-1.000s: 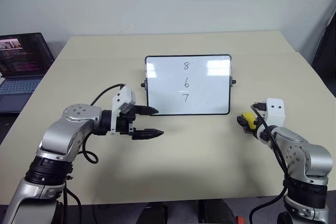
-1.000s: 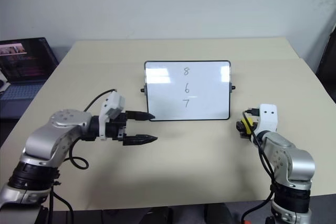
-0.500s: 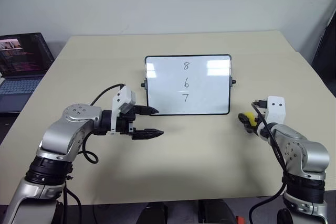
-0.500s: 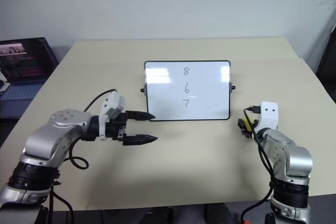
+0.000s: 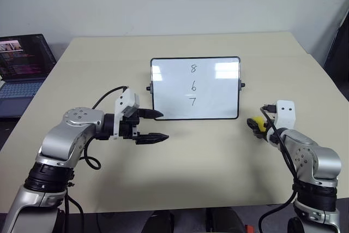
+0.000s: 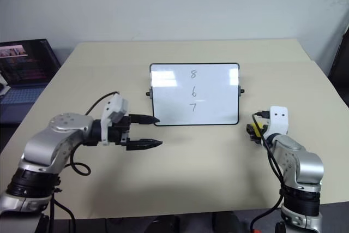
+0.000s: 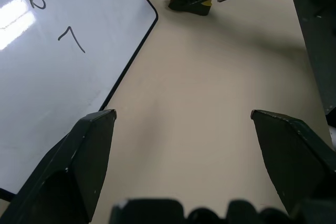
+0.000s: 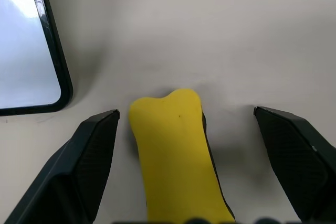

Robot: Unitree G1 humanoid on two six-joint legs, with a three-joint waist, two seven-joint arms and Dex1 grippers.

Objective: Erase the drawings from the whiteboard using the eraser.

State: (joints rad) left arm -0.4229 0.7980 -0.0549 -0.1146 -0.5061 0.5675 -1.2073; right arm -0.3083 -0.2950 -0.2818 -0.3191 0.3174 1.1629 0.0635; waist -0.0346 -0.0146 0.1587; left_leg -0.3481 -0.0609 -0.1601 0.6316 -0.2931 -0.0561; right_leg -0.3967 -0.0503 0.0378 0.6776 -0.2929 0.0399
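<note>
We see the right gripper spread wide around the eraser, which lies just right of the whiteboard. Left gripper also spread, empty. Risk: an off-centre close could skid the eraser away; drawings untouched.

Digits on whiteboard

The left arm bends across the lower left of the head view, its left gripper pointing toward frame centre with both black fingers spread apart. At lower right, the right gripper points away from the camera, jaws wide apart.
</note>
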